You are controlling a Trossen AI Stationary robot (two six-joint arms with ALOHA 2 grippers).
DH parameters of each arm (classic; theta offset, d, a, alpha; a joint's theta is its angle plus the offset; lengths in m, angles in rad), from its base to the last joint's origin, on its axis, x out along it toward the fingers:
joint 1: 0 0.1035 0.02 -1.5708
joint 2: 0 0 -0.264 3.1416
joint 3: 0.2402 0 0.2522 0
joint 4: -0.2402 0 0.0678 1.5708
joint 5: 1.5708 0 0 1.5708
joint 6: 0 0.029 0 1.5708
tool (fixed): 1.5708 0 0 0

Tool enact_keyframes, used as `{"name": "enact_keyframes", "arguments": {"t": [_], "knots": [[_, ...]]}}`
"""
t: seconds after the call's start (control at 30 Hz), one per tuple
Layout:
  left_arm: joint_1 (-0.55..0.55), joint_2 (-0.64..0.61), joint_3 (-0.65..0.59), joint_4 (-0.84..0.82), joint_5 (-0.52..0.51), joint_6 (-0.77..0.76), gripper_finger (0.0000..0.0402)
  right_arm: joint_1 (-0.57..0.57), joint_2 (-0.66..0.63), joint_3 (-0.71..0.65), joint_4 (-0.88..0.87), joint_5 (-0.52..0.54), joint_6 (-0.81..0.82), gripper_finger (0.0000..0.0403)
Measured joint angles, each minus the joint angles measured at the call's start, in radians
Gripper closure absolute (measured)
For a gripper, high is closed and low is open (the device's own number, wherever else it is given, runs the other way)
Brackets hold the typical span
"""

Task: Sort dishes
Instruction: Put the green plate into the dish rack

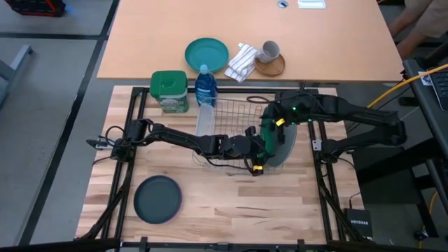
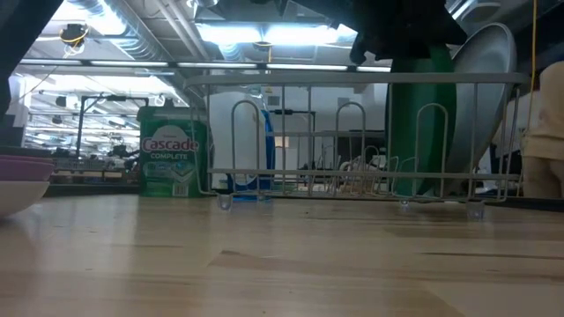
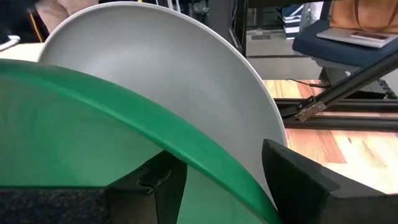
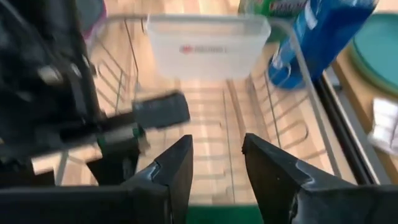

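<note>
Green plate stands on edge in the wire rack at its right end, just in front of the large light grey plate that leans behind it. Left tool is open around the green plate's rim, one finger to each side. Right tool hovers over the rack with its fingers parted and nothing between them. Dark grey plate lies flat on the wooden counter, well apart from the rack.
</note>
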Motion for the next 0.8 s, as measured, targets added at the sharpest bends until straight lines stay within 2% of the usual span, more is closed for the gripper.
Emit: {"name": "enact_keyframes", "arguments": {"t": [0.2,0.43,0.8], "knots": [[-0.005,0.0,0.0,-0.002,0.002,0.02,0.0208,0.0,0.002,0.046,-0.135,0.051,0.005,0.0256],[-0.006,0.0,0.0,-0.002,0.003,0.038,0.0208,0.0,0.001,0.074,-0.229,0.054,0.013,0.0256],[-0.034,-0.058,-0.001,-0.115,-0.017,0.031,0.0208,0.0,0.003,0.07,-0.207,0.054,0.012,0.0256]]}}
